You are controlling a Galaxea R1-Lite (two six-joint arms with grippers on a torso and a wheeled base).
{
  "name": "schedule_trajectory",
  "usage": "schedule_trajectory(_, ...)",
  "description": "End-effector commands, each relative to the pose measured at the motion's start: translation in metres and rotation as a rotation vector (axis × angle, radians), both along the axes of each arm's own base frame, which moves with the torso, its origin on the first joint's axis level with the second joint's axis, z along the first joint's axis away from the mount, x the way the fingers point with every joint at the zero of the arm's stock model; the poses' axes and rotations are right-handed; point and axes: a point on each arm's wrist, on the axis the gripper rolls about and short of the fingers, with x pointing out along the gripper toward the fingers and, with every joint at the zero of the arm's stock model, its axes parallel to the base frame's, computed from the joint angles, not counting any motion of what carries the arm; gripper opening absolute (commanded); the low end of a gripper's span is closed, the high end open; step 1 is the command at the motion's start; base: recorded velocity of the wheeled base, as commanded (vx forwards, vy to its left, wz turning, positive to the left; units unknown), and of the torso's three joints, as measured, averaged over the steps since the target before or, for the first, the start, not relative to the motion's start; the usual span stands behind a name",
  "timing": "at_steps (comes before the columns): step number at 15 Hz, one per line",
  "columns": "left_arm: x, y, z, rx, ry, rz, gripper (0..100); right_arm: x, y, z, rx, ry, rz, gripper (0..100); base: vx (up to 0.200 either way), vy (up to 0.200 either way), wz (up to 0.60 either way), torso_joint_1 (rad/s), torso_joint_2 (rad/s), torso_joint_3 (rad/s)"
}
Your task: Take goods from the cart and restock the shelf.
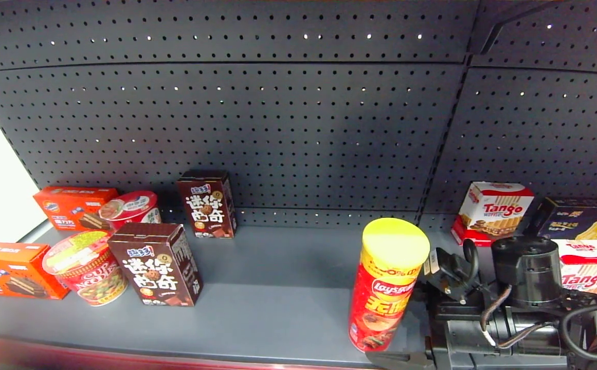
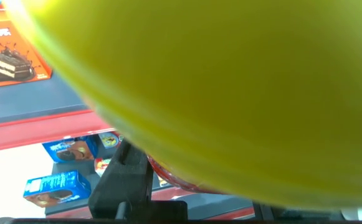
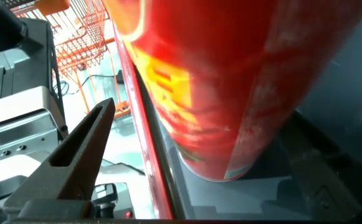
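- The chips can [image 1: 388, 288] is a tall cardboard-looking tube with a glossy red wrap and a flat yellow plastic lid [image 1: 396, 244]. It stands upright on the shelf [image 1: 277, 293], right of the middle and close to the front edge.
- The right gripper [image 3: 199, 143] is low down around the base of the can with its fingers spread. One dark wedge-shaped finger [image 3: 75, 162] stands clear of the tube with a gap between them. The far side is too dim to read properly.
- Through that gap you can see the orange wire cart [image 3: 81, 31], off past the shelf's red front lip.
- The shelf is smooth grey metal, and the pegboard back panel [image 1: 277, 128] is dark and full of little round holes.
- Over on the left, well apart from the can, are two brown boxes [image 1: 157, 264], two tapered cup noodles [image 1: 86, 267] with foil tops, and two flat orange boxes [image 1: 7, 270].
- On the right, behind the arm, are two red-and-white wafer boxes [image 1: 493, 210] and a dark blue box [image 1: 578, 218].
- The left gripper [image 2: 128, 186] has a shiny, curved yellow surface [image 2: 230, 81] right up against its camera, with a sliver of red under it. It's most likely gripping something.
- Some blue boxes [image 2: 56, 186] sit on a lower level below the red lip.
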Motion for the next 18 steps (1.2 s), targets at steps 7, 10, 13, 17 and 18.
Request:
schedule_trajectory(7,-0.002,0.001,-0.006,-0.004,-0.012,0.006,0,-0.034,-0.026,0.019,0.037,-0.055,-0.022,100,0.0,0.0,0.0,0.0,0.0,0.0)
schedule_trajectory(10,-0.002,0.001,-0.006,-0.004,-0.012,0.003,0,-0.046,-0.036,0.026,0.056,-0.088,-0.036,100,0.0,0.0,0.0,0.0,0.0,0.0)
schedule_trajectory(13,-0.003,0.001,-0.006,-0.005,-0.015,0.003,0,-0.057,-0.043,0.033,0.08,-0.108,-0.045,100,0.0,0.0,0.0,0.0,0.0,0.0)
schedule_trajectory(17,-0.004,0.001,-0.004,-0.008,-0.024,0.006,0,-0.067,-0.057,0.041,0.105,-0.159,-0.095,100,0.0,0.0,0.0,0.0,0.0,0.0)
schedule_trajectory(18,-0.004,0.001,-0.003,-0.008,-0.027,0.006,0,-0.069,-0.063,0.047,0.12,-0.19,-0.124,100,0.0,0.0,0.0,0.0,0.0,0.0)
